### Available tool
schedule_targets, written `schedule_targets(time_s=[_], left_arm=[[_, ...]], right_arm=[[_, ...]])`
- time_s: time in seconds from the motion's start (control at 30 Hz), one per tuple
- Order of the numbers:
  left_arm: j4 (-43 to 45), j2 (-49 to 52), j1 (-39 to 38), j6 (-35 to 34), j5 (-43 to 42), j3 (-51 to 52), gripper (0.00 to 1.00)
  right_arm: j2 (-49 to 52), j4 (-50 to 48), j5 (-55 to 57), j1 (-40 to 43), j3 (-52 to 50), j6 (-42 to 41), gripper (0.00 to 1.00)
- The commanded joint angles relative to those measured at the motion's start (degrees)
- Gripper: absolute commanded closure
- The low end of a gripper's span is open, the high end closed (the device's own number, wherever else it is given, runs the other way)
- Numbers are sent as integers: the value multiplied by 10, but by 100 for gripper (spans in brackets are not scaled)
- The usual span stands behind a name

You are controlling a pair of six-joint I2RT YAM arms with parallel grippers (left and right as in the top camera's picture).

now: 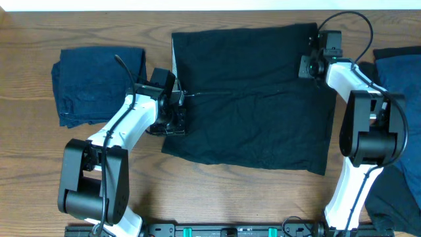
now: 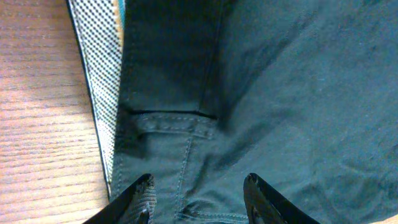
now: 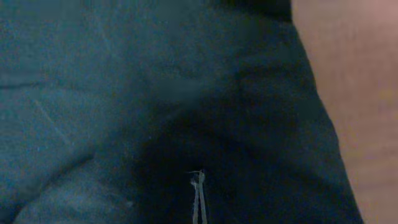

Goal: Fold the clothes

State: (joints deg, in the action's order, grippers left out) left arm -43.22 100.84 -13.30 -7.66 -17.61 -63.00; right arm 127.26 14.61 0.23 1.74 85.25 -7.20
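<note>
We see the black shorts [image 1: 256, 99] lying spread and almost flat in the upper middle of the overhead view, on the wooden worktop [image 1: 230, 197]. We judge that the fold is not yet made, because only one layer shows and the outline is a wide, slightly crooked rectangle.

The left pincer [image 1: 176, 108] stands at the left edge of the shorts, at the waist side. In the left wrist view its two fingers [image 2: 134, 199] are apart, with the cloth below them and nothing clamped. We think it is placed there because the waistband is the firm edge, the best place to take the garment and bring it over.

The right pincer [image 1: 314, 64] is at the upper right corner of the shorts. Its jaws are together. Its own view is dark and blurred, so we cannot tell if cloth is caught between them.

The cloth is matte, woven and soft, with small wrinkles and straight seams. The waistband strip [image 2: 102, 74] is pale grey with a fine dotted mesh texture. A belt loop [image 2: 177, 123] lies flat across the waist.

A folded navy garment [image 1: 99, 85] rests at the upper left of the overhead view. More navy cloth [image 1: 401, 85] lies at the right edge.
</note>
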Motion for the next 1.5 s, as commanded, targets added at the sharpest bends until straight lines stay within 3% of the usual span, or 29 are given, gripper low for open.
schedule_targets(time_s=[0.0, 0.33, 0.43, 0.5, 0.77, 0.93, 1.07, 1.23, 1.47], left_arm=[[-1, 0, -2, 1, 4, 2, 52], [-2, 0, -2, 1, 3, 2, 52], [-2, 0, -2, 1, 3, 2, 52], [-2, 0, -2, 1, 3, 2, 52], [-2, 0, -2, 1, 3, 2, 52], [-4, 0, -2, 0, 3, 2, 52], [-21, 0, -2, 0, 3, 2, 52], [-14, 0, -2, 0, 3, 2, 52], [116, 0, 4, 1, 3, 2, 52]], right_arm=[[56, -12, 16, 2, -23, -5, 99], [-12, 19, -7, 1, -17, -4, 96], [-63, 40, -7, 1, -17, -2, 81], [-106, 63, -7, 1, -17, -3, 58], [-284, 264, -12, 1, -17, -12, 32], [-325, 391, -46, 1, -17, -20, 29], [-322, 461, -96, -1, -35, -22, 39], [-322, 424, -110, -3, -132, -22, 44], [-322, 303, -110, -1, -236, -22, 43]])
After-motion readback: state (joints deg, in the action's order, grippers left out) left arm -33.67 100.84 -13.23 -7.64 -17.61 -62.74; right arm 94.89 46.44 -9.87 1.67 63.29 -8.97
